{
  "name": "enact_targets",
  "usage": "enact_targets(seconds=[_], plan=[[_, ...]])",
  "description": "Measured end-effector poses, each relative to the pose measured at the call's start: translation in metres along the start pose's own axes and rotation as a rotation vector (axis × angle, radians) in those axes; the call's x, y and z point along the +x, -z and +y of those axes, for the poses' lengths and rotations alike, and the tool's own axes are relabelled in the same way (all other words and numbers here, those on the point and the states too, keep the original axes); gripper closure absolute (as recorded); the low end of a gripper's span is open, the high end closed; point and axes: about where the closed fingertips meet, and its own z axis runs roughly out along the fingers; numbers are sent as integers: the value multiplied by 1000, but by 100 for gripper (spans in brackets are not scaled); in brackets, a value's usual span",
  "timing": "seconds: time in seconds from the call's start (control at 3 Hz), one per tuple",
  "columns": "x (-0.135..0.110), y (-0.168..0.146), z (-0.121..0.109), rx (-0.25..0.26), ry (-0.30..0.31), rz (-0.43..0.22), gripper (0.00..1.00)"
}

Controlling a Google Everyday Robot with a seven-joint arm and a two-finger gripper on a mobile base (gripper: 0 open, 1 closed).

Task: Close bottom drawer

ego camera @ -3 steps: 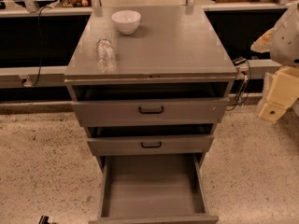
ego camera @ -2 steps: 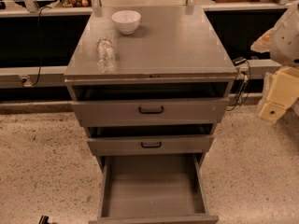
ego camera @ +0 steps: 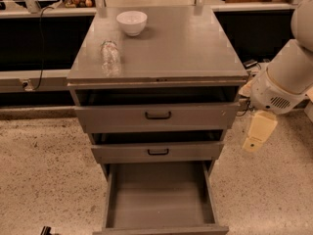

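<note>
The grey metal cabinet (ego camera: 161, 48) has three drawers. The bottom drawer (ego camera: 159, 197) is pulled far out; its empty grey box shows from above, its front edge lies at the bottom of the view, and its handle is hidden. The middle drawer (ego camera: 157, 152) and the top drawer (ego camera: 157, 115) stand slightly out, each with a black handle. My gripper (ego camera: 259, 130), a cream part under the white arm (ego camera: 286, 80), hangs to the right of the cabinet, level with the middle drawer and apart from all the drawers.
A white bowl (ego camera: 131, 22) and a clear plastic bottle (ego camera: 110, 58) lying on its side sit on the cabinet top. A counter with dark space under it runs behind. Speckled floor (ego camera: 44, 180) lies on both sides of the open drawer.
My arm and gripper have moved down and to the left, closer to the cabinet's right side. The drawers have not moved.
</note>
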Motion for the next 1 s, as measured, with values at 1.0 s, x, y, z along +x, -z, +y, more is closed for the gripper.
enact_targets(seconds=[1.0], plan=[[19, -88, 9, -56, -27, -96, 0]])
